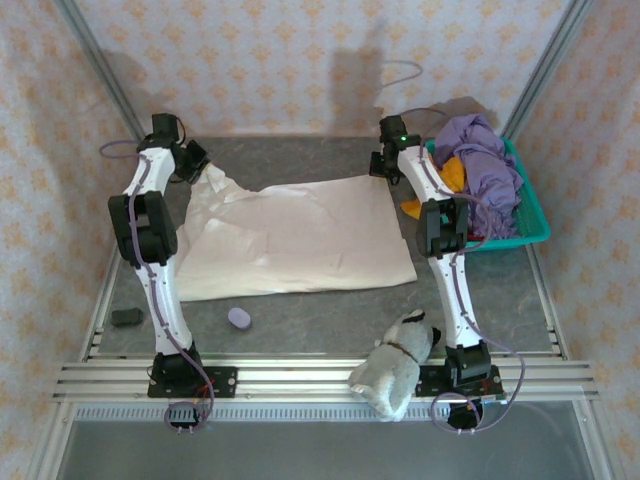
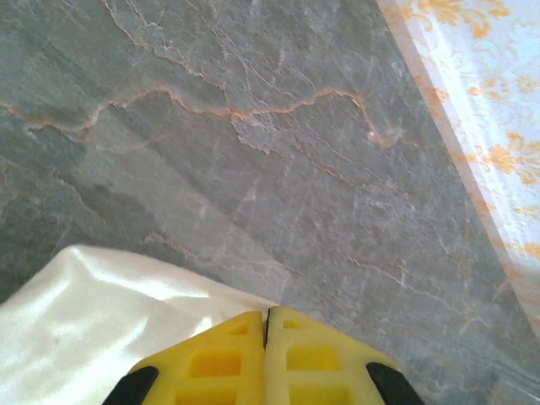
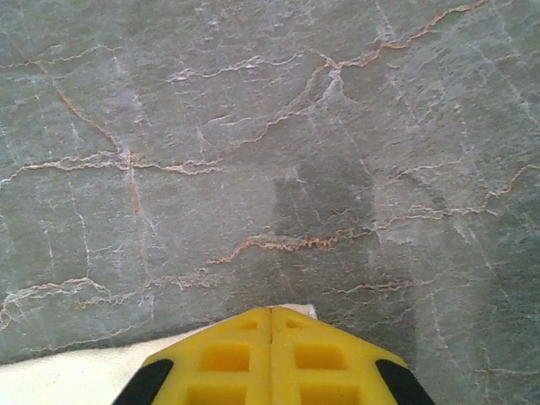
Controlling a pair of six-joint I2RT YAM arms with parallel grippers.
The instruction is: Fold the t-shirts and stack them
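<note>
A cream-white t-shirt [image 1: 300,235] lies spread over the middle of the grey table. Its far left corner rises in a peak to my left gripper [image 1: 198,162]. In the left wrist view the yellow fingers [image 2: 267,314] are pressed together, with the white cloth [image 2: 101,321] coming out from under them on the left. My right gripper [image 1: 386,165] is low at the shirt's far right corner. In the right wrist view its jaws [image 3: 271,310] are shut, and a bit of the white cloth [image 3: 302,309] pokes out at the tips. Purple [image 1: 485,160] and orange [image 1: 452,172] t-shirts are heaped in the basket.
A teal basket [image 1: 535,220] stands at the right, beside the right arm. A grey-white plush toy [image 1: 398,365] lies by the right arm's base. A small purple lump [image 1: 240,318] and a dark block [image 1: 127,316] sit near the front left. Patterned walls close in the table.
</note>
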